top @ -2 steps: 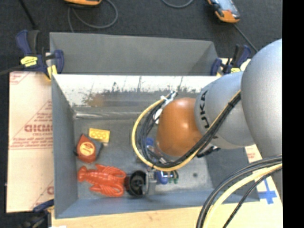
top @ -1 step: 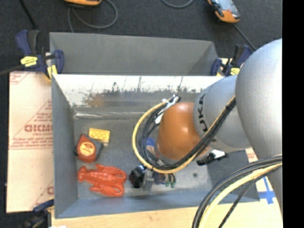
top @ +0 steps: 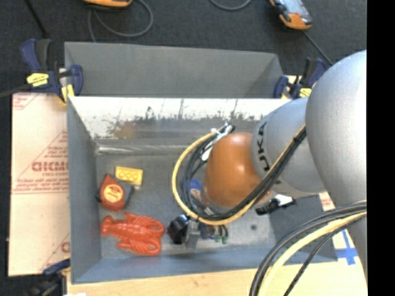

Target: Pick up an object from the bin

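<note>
Lying just beside the gripper [top: 184, 232], a red toy lobster [top: 131, 233]

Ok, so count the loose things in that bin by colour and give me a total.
Yellow: 1, the brick
Orange: 1, the tape measure
Red: 1, the lobster toy
Total: 3 in plain sight. The arm covers part of the bin floor, so anything under it is not counted.

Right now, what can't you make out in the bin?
Camera view: bin floor right of centre, hidden under the arm's orange cover and cables.
Blue thing behind the cables: mostly covered, kind unclear.
Gripper beside the red lobster: too dark to tell if it holds anything.
</note>
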You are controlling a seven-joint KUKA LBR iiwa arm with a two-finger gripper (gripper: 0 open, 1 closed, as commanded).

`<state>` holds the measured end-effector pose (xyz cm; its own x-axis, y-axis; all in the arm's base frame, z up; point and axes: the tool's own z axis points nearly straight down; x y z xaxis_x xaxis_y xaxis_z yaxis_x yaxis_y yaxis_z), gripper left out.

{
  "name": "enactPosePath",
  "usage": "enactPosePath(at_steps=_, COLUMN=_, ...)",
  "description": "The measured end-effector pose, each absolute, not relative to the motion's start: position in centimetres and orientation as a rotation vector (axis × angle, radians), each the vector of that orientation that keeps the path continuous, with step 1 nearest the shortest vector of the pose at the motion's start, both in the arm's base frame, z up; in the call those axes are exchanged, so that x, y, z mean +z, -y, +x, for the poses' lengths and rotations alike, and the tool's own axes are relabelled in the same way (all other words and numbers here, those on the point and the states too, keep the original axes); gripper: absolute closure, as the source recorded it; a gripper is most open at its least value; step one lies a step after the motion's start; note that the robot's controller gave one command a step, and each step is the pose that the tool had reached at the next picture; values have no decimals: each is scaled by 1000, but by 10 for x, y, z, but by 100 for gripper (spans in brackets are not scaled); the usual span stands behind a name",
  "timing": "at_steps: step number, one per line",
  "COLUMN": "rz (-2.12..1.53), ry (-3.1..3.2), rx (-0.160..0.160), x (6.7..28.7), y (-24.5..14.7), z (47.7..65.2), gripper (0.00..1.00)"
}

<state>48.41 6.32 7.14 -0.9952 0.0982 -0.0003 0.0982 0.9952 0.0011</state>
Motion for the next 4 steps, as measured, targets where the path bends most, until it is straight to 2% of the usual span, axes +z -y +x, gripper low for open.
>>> enactPosePath(at_steps=1, rz=155, ry=-3137, rx=2, x=73, y=-63, z=484, gripper=100)
enactPosePath(at_steps=2, rz=-76, ry=-3135, rx=8, x=91, y=-25, z=516, gripper=100)
enactPosePath(at_steps=3, rz=-74, ry=-3135, rx=8, x=91, y=-25, z=515, gripper=100)
enactPosePath(at_steps=4, rz=-46, ry=-3128, rx=1, x=270, y=-46, z=550, gripper=100)
